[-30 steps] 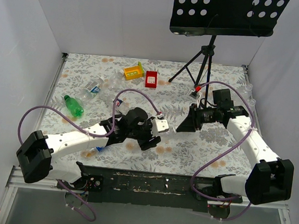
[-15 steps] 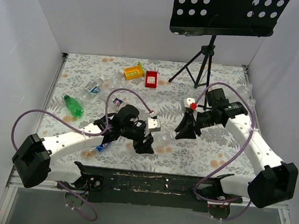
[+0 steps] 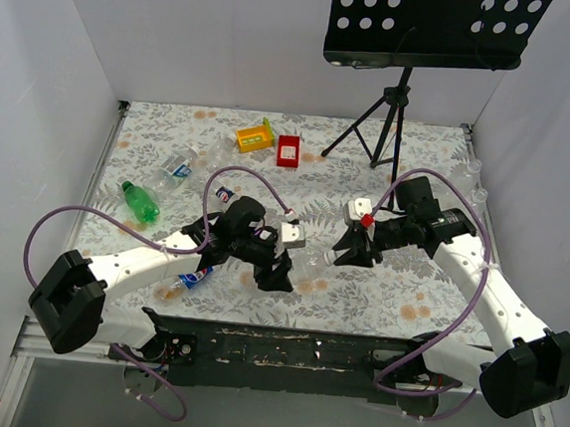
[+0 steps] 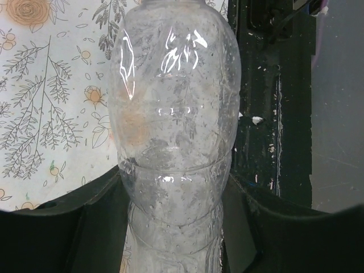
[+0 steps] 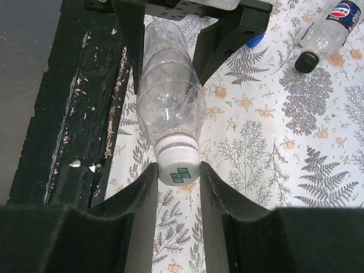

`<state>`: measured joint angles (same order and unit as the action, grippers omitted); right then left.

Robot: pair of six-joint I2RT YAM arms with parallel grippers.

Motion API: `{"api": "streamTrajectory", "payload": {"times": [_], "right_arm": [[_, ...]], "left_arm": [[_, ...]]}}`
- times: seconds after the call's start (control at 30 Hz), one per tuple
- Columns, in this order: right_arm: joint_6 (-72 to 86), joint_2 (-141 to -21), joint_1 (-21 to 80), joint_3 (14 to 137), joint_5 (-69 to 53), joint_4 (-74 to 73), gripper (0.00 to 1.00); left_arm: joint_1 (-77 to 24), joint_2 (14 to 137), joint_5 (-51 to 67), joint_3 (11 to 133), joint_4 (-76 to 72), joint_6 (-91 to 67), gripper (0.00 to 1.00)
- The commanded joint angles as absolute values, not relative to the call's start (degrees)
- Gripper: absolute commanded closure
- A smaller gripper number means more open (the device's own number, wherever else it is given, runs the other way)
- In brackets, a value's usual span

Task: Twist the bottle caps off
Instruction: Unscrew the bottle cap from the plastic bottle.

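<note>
**Here, a clear plastic bottle (image 3: 313, 259) gripped at both ends**

At the far side of the flower-printed worktop (image 3: 417, 185) a yellow rectangular tray (image 3: 240, 136) and a red rectangular tray (image 3: 281, 151) sit side by side, the red one on the right. A small pale speck shows inside the red one. What else either tray holds is too small to make out.

The held bottle looks empty and carries no label. Its whitish round screw cap (image 5: 177, 165) has a small green printed mark on its flat end, too fine to read.

A second clear bottle (image 5: 327, 31) lies on the worktop. It wears a blue label with a round red, white and blue emblem, whose lettering I cannot read, and a dark round cap (image 5: 305, 61).

Toward the left, a green plastic bottle (image 3: 138, 201) lies on the cloth. A further clear bottle with a blue label (image 3: 179, 167) lies beyond it.

The clear bottle lies lengthwise between the two arms, at the middle of the worktop close to its near edge.

The left fingers (image 4: 85, 227) are clamped on its ribbed body, one on each side. The bottle's rounded shoulder reaches out past them.

The whitish cap points toward the right arm and sits between the tips of the right fingers (image 5: 139, 227). They press on it from both sides, pinching it.
</note>
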<state>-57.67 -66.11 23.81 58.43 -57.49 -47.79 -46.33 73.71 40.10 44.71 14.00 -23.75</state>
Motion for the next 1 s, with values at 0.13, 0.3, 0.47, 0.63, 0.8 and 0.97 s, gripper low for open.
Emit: {"api": "streamTrajectory", "payload": {"times": [0.13, 0.3, 0.47, 0.63, 0.8, 0.97], "right_arm": [[-47.9, -65.2, 22.3, 61.4, -57.3, -43.9, 0.23], [-46.5, -66.0, 20.8, 64.9, -58.3, -48.0, 0.17], [-46.6, -65.1, 19.5, 66.1, -55.8, -52.2, 0.16], [-45.2, -62.6, 16.3, 64.2, -56.2, -51.8, 0.16], [-42.2, -62.5, 13.3, 63.2, -60.4, -51.1, 0.16], [-40.0, -63.0, 12.5, 62.2, -62.9, -50.5, 0.16]], "left_arm": [[-46.6, 70.0, 35.7, 46.8, 14.0, -22.8, 0.87], [-47.0, 69.0, 33.5, 47.3, 16.6, -21.7, 0.87], [-47.5, 67.4, 31.4, 47.5, 18.3, -21.3, 0.87], [-47.6, 66.4, 29.7, 47.5, 18.0, -21.4, 0.87], [-47.9, 65.6, 27.3, 47.7, 17.1, -21.7, 0.87], [-49.1, 65.5, 23.8, 48.1, 17.1, -21.4, 0.87]]}}
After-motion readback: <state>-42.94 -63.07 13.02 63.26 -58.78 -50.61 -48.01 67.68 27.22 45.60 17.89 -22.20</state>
